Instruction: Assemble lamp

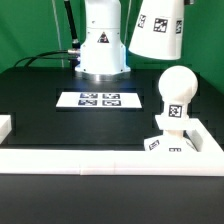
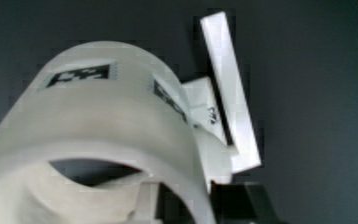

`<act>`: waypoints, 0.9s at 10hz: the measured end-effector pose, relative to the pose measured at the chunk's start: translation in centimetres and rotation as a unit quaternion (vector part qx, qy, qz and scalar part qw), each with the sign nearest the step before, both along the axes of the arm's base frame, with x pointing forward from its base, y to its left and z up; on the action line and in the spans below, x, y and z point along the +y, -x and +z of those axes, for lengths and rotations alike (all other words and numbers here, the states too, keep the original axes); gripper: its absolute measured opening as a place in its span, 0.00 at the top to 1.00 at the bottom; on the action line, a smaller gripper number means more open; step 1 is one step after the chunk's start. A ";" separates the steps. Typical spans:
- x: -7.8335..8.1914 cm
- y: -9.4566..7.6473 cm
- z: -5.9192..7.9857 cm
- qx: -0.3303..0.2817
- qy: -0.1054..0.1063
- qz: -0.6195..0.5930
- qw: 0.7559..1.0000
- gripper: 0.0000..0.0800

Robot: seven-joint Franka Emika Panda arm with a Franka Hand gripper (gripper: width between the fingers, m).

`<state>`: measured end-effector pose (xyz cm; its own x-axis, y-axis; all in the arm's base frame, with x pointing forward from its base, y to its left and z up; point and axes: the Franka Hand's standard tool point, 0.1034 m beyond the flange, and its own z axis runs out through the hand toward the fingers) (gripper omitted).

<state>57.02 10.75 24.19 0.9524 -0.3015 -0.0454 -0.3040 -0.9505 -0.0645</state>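
Observation:
The white tapered shade (image 1: 160, 28) hangs in the air at the top of the exterior view's right, above the round bulb (image 1: 177, 88). The bulb stands upright on its stem in the low square base (image 1: 170, 144), near the front right corner. The gripper itself is out of the exterior view. In the wrist view the shade (image 2: 105, 120) fills much of the picture's left half, open end toward the camera. My gripper (image 2: 194, 205) is shut on the shade's wall, one finger inside and the dark finger (image 2: 240, 203) outside. A tagged white part (image 2: 204, 108) peeks past the shade.
The marker board (image 1: 100, 99) lies flat in the middle of the black table. A white raised wall (image 1: 90, 160) runs along the front edge and up both sides. The robot's white body (image 1: 103, 40) stands at the back. A bright white strip (image 2: 222, 70) shows in the wrist view.

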 end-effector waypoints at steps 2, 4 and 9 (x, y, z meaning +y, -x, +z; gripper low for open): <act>0.7 -2.3 -0.5 -0.006 0.007 0.009 1.000 0.94; 0.7 -4.7 -1.5 -0.013 0.015 0.023 1.000 0.94; 0.9 -5.0 -1.9 -0.011 0.018 0.020 1.000 0.94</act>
<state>62.06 11.69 22.25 0.9645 -0.2638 -0.0133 -0.2641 -0.9638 -0.0357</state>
